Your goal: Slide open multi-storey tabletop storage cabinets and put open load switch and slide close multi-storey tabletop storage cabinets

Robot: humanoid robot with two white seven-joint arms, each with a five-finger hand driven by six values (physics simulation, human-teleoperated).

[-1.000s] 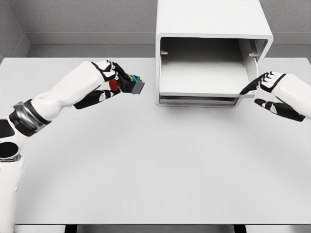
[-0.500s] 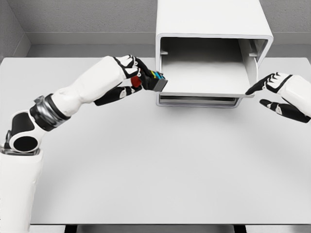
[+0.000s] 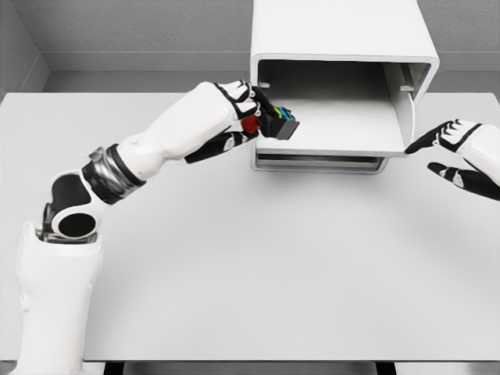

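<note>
A white multi-storey cabinet (image 3: 344,31) stands at the back of the table, its upper drawer (image 3: 344,129) slid out toward me. My left hand (image 3: 262,121) is shut on the load switch (image 3: 277,125), a small dark block with a red knob and coloured terminals. The switch hangs over the left front corner of the drawer tray. My right hand (image 3: 453,152) hovers just right of the drawer's front right corner, fingers spread, holding nothing and apart from the drawer.
The grey table (image 3: 250,273) stretches wide in front of the cabinet. A lower drawer (image 3: 320,162) sits closed under the open one. A grey wall rises behind the table.
My left arm has carried the switch rightward from mid-table to over the drawer's left corner. My right hand has drawn back to the right, away from the drawer front.
</note>
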